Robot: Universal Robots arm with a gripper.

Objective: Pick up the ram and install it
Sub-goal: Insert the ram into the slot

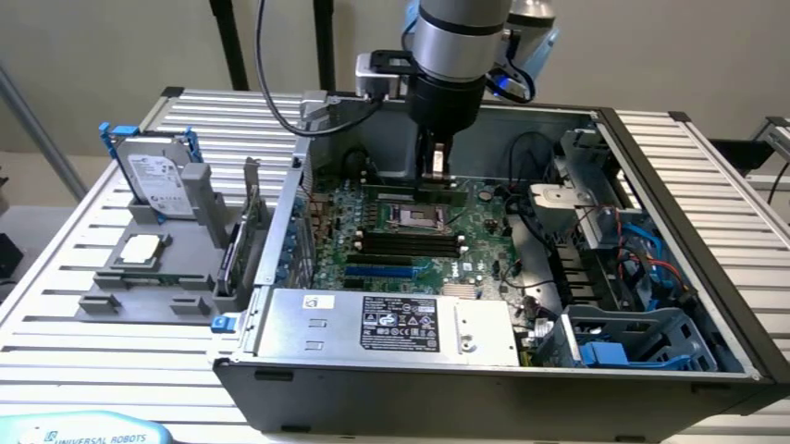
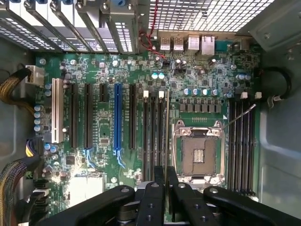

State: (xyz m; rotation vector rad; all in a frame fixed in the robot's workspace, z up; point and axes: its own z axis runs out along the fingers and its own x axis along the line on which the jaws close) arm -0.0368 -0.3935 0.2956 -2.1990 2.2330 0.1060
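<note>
fingers [image 2: 159, 176] grip the ram [image 1: 401, 195] above the motherboard [image 2: 103, 141] slots beside the cpu socket [image 2: 198, 153]; pickup done, seating apparently remains.

Arm [image 1: 457, 37] vertical, pointing straight down; hand [image 1: 435, 178] pinched on ram [image 1: 441, 195].

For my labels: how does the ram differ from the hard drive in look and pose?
The ram is a thin green stick; the drive is a silver box in a blue frame. The ram is gripped by the tool, level, inside the case; the drive stands upright in a grey holder outside it. Both are flat and rectangular.
</note>
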